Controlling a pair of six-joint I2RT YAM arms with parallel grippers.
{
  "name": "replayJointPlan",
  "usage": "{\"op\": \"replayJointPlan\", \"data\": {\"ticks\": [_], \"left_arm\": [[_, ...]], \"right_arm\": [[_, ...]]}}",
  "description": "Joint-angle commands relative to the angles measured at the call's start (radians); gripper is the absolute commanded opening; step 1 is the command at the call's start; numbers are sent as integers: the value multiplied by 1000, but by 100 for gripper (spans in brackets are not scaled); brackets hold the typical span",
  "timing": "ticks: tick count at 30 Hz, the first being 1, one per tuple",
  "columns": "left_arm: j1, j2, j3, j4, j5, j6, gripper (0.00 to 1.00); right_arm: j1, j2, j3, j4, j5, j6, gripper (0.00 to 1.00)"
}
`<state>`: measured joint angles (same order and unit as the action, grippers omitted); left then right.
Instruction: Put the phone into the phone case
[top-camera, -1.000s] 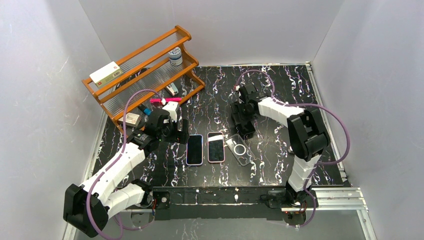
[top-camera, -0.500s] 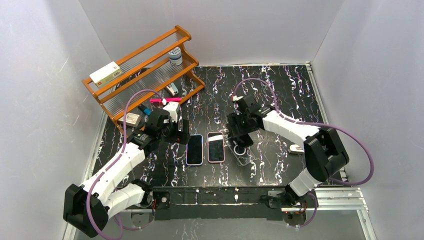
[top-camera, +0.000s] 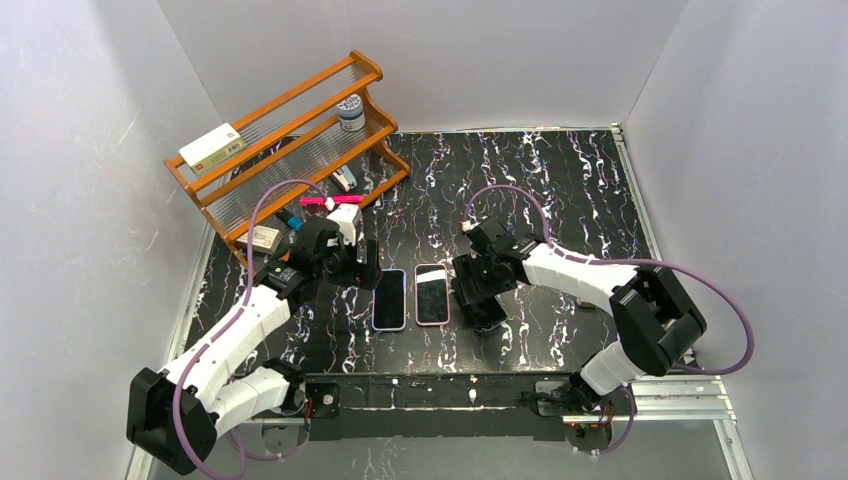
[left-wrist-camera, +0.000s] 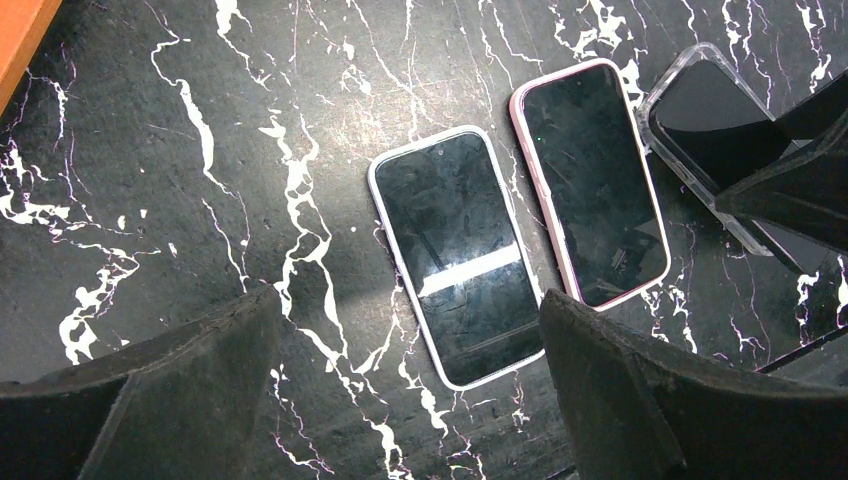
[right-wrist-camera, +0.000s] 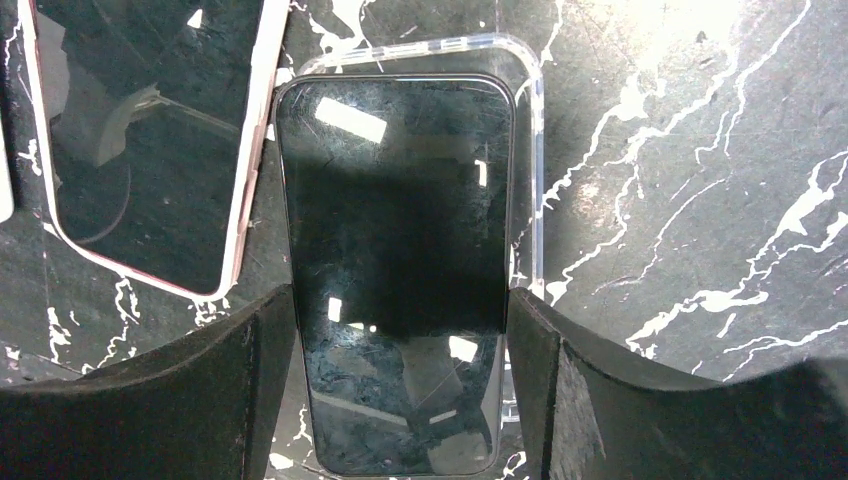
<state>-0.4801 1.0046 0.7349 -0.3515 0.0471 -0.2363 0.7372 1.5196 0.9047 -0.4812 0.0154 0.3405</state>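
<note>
Black white-veined bench (top-camera: 560, 180), white walls (top-camera: 500, 50) noted. Hidden overhead, shown at wrist: black glossy phone (right-wrist-camera: 395, 270) grasped by right jaws, clear plastic case (right-wrist-camera: 527, 150) protruding at 12 o'clock; left jaws released.

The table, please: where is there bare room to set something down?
Bare marble: the far right corner beyond the right end effector, and the near strip before the two loose phones. Crowded: around them, the gripped phone, clear case and rack.

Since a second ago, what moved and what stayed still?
The right gripper swung toward the near edge, to above the clear phone case, gripping a black phone over it. The left gripper, the pale-edged phone and the pink-edged phone stayed put.
</note>
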Motion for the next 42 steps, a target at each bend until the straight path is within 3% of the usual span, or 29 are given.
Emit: {"op": "replayJointPlan", "data": {"ticks": [1,9,17,29,34,39,42], "left_arm": [[-2,0,11,-2,14,2,98],[-2,5,9,-2,10,-2,98],[-2,8,9,3,10,-8,98],[-2,12,6,3,17,-18,98],[-2,40,17,7,78,-59,94],[-15,99,57,28,204,-141,87],[-67,114,68,51,197,-172,87]], "right_arm": [[-2,-52,-29,59,12,10,58],[-2,-63,-38,71,32,3,74],[-1,-53,-66,134,48,-5,70],[-1,-104,-41,77,73,15,93],[-1,-128,-23,24,75,31,91],[-2,-128,-15,-34,57,46,99],[-1,-114,-27,-39,62,44,99]]}}
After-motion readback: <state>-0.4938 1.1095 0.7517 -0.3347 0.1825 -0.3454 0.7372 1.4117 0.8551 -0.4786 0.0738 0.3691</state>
